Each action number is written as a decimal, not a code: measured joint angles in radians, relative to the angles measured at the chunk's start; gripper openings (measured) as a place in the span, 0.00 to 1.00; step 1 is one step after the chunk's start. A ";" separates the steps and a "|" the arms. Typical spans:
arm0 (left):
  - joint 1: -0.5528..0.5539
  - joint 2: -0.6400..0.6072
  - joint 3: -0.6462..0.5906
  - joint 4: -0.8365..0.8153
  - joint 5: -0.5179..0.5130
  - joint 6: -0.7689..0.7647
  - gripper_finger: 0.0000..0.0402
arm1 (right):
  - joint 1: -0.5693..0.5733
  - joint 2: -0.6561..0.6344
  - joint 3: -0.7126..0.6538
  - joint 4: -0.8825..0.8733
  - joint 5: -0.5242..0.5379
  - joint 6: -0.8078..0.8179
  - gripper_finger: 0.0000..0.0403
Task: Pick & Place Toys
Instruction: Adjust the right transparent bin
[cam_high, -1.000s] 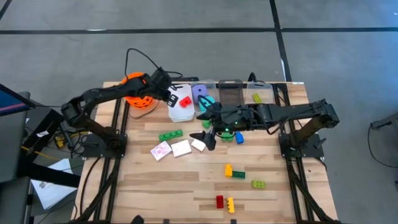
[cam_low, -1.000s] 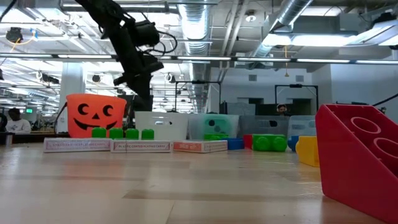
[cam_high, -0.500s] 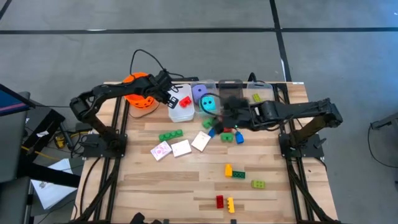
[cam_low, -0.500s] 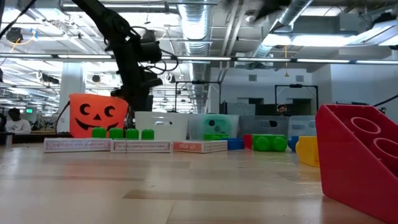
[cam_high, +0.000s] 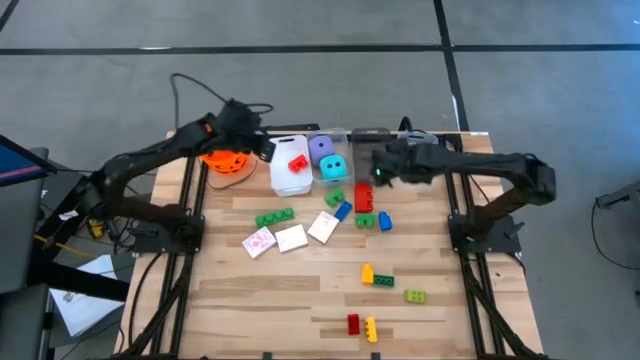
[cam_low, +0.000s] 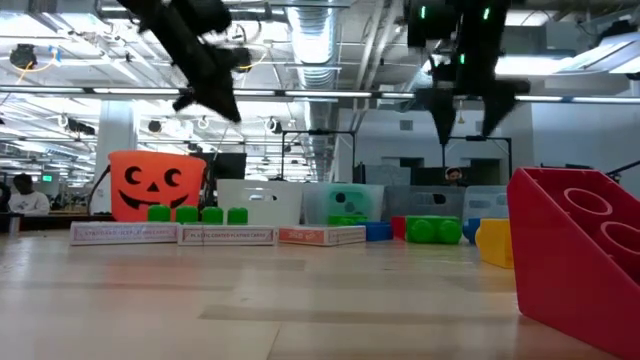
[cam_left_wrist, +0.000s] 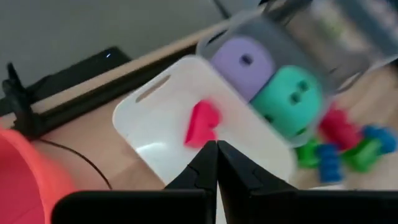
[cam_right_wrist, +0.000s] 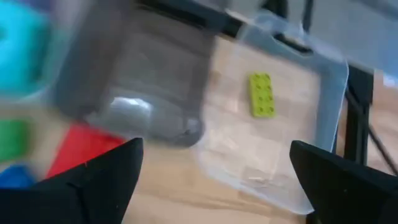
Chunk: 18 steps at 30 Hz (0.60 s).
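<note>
Sorted: red plastic brick (cam_high: 298, 162), dotted dice (cam_high: 327, 157), probably more. Left gripper (cam_high: 262, 146) closed empty, right gripper (cam_high: 379, 165) spread; loose plastic bricks (cam_high: 378, 276) remaining.

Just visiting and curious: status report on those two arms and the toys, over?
Left end effector shut, empty, over white bin holding red brick. Right end effector open, empty, above clear bins. Loose bricks and cards on table. Nothing blocking.

Left pincer (cam_high: 262, 147) closed, right pincer (cam_low: 462, 118) spread wide, both raised.

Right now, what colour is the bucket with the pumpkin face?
Orange, with a black face. The bucket shows best in the low view.
</note>
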 joint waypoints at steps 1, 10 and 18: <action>-0.001 -0.032 0.000 -0.003 0.001 -0.017 0.00 | -0.050 -0.001 -0.024 -0.002 -0.021 -0.006 0.99; -0.029 -0.283 0.000 0.021 0.006 -0.124 0.00 | -0.400 0.006 -0.086 0.174 -0.202 -0.240 0.99; -0.029 -0.390 0.000 0.029 0.005 -0.207 0.00 | -0.599 0.060 -0.084 0.305 -0.356 -0.269 0.99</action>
